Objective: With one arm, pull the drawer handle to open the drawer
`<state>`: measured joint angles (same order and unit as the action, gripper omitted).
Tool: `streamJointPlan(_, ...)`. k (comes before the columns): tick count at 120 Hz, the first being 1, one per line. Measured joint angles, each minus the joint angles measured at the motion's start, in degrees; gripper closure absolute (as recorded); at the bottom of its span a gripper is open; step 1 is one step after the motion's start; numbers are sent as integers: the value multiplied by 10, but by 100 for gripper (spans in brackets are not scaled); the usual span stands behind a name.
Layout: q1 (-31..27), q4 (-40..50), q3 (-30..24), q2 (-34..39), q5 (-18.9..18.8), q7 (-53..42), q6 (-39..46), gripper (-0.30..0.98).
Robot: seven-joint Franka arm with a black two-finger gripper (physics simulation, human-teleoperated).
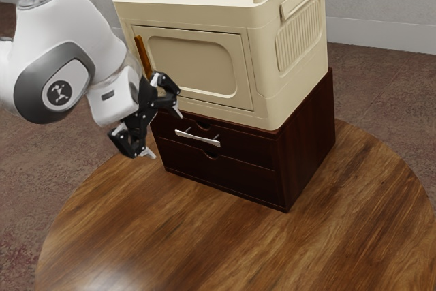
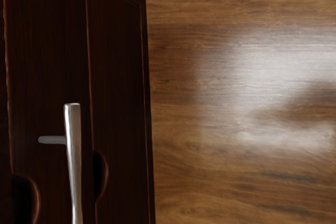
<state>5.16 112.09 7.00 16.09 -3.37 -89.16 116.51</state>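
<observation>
From well back, the exterior view looks down across the round brown wooden table (image 1: 204, 250) toward its far edge; the wrist view slants closely at the boxy dark-brown wooden cabinet (image 1: 242, 176). Both share its silver bar handle (image 1: 197, 139).

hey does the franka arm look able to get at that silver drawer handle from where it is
Probably yes: the gripper hovers open near the handle, and nothing appears to stand between them.
</observation>
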Motion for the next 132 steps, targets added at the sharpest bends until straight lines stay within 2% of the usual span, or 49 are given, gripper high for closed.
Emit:
streamJointPlan(28, 0, 28, 1, -19, 2, -11, 108, 2)
streamJointPlan(47, -11, 28, 4, -56, 14, -8, 154, 21)
streamJointPlan(67, -6, 30, 5, -61, 19, -4, 185, 43)
streamJointPlan(81, -7, 33, 13, -62, 19, -3, 197, 52)
streamJointPlan(132, -8, 34, 21, -87, 28, 1, 212, 61)
